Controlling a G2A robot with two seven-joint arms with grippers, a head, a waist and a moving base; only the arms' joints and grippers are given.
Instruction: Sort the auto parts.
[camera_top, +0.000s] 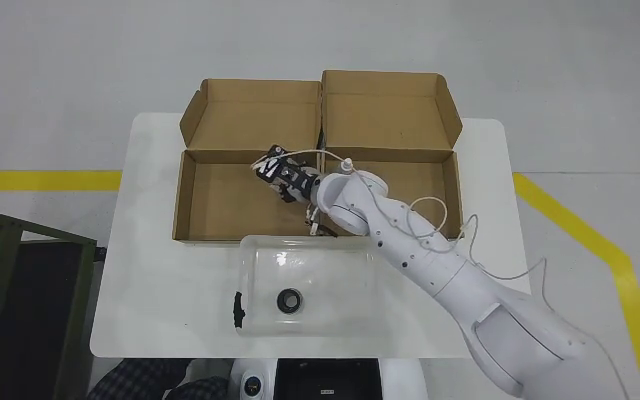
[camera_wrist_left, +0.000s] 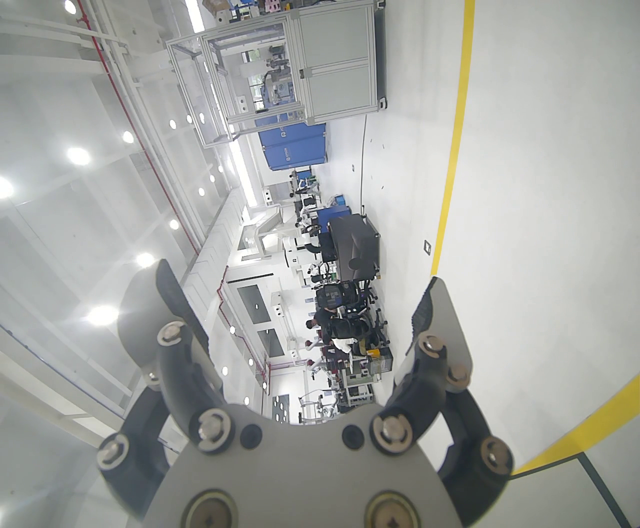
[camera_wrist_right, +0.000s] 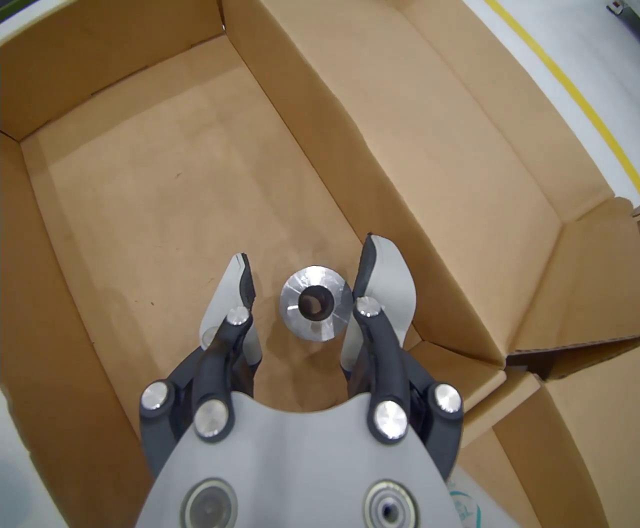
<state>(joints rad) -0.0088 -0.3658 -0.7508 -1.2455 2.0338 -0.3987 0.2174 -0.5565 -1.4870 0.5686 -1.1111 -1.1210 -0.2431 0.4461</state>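
Right gripper (camera_wrist_right: 306, 272), jaws parted, silver ring (camera_wrist_right: 316, 303) between its fingers (camera_wrist_right: 385, 285), gap on left side only, on cardboard box (camera_wrist_right: 150, 175) floor beneath. Left gripper (camera_wrist_left: 299, 274), spread wide, empty, facing workshop hall; yellow floor line (camera_wrist_left: 452, 150) beyond fingertips. White table (camera_top: 150, 250) under box

top: down on table (camera_top: 150, 300), box (camera_top: 222, 205) | left wrist: toward hall (camera_wrist_left: 525, 200) | right wrist: close into same box (camera_wrist_right: 150, 165)

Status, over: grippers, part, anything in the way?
Right gripper open over metal ring on box floor. Left gripper open, empty. Black ring and strip in bin. Nothing blocking.
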